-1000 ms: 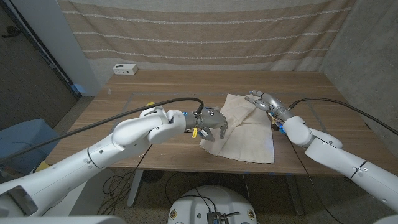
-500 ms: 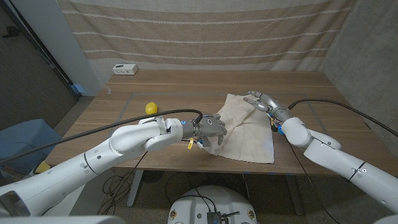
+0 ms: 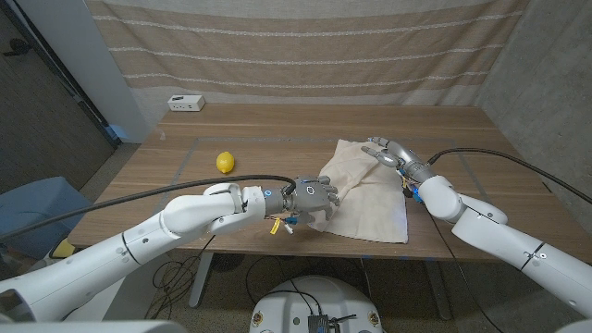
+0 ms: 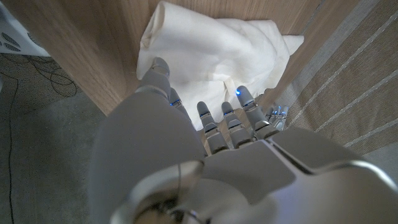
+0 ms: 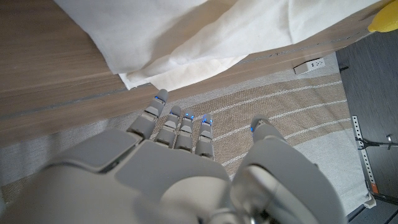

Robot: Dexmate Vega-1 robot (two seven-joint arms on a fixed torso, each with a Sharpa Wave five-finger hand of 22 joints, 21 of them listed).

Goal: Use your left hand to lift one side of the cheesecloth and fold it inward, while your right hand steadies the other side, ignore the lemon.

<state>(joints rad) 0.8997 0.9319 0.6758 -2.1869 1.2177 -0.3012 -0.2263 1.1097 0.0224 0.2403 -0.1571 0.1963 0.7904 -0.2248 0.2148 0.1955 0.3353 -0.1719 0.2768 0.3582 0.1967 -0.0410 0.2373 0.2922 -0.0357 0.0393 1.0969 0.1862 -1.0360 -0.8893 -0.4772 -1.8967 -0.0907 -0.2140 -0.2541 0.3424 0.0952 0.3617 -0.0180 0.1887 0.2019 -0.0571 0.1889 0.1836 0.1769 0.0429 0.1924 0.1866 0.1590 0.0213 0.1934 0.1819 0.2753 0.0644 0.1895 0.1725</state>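
Two robot hands were seen at the cream-white crumpled cheesecloth (image 3: 365,191), which lay on the brown wooden table (image 3: 277,129) right of its middle, its near edge close to the table's front edge. The left hand (image 3: 314,197) was placed at the cloth's near left corner, fingers (image 4: 241,99) spread and reaching over the fabric; whether any fabric was actually pinched could not be told. The right hand (image 3: 390,153) was held at the far right corner, fingers apart, with nothing gripped. A small yellow lemon (image 3: 225,162) was seen well apart, to the left of the cloth.
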